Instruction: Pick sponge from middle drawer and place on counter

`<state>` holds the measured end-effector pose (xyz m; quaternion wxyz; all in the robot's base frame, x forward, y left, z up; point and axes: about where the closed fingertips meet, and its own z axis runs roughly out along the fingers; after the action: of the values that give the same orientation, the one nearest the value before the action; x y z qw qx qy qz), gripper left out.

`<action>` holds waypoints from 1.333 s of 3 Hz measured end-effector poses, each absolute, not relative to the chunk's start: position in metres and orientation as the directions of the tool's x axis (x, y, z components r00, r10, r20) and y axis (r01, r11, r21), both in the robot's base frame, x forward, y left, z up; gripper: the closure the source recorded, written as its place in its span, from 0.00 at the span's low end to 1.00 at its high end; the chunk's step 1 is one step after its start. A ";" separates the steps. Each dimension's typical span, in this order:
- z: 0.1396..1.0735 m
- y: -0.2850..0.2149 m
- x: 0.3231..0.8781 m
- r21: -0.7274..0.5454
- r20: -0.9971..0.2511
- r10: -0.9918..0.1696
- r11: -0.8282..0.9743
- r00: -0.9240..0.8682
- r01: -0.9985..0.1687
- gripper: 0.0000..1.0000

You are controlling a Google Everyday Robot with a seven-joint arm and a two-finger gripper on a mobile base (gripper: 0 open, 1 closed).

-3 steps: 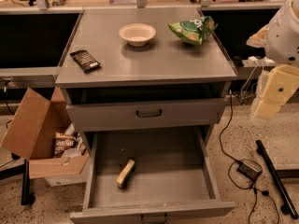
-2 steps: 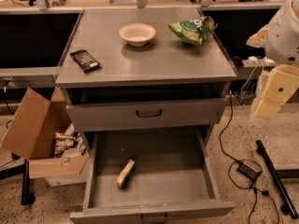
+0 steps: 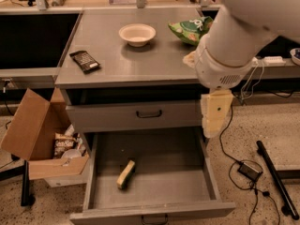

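The sponge (image 3: 126,174), a yellow block with a dark edge, lies on the floor of the open middle drawer (image 3: 164,156), left of its centre. My gripper (image 3: 214,121) is cream-coloured and hangs from the big white arm (image 3: 234,36) at the right. It sits over the drawer's right wall, in front of the upper drawer front, well above and to the right of the sponge. It holds nothing that I can see. The grey counter (image 3: 136,62) lies above, its right edge partly covered by the arm.
On the counter are a cream bowl (image 3: 137,34), a green snack bag (image 3: 187,29) and a dark snack bar (image 3: 85,61). The upper drawer front (image 3: 136,116) is shut. A cardboard box (image 3: 33,130) stands left. Cables and a black bar (image 3: 276,182) lie right.
The arm has swung left from the far right edge, over the counter's right side. The gripper has come left to the drawer's right wall. The sponge has not moved.
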<state>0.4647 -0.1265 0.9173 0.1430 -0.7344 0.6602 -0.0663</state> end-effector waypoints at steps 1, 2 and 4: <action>0.856 -0.077 0.462 -0.225 -0.080 -0.954 -0.265 0.289 -0.938 0.00; 0.774 -0.050 0.446 -0.105 -0.131 -0.924 -0.348 0.359 -0.932 0.00; 0.723 -0.059 0.453 -0.054 -0.052 -0.912 -0.404 0.407 -0.913 0.00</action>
<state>0.4533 -0.0592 0.7228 0.0368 -0.8380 0.5444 0.0074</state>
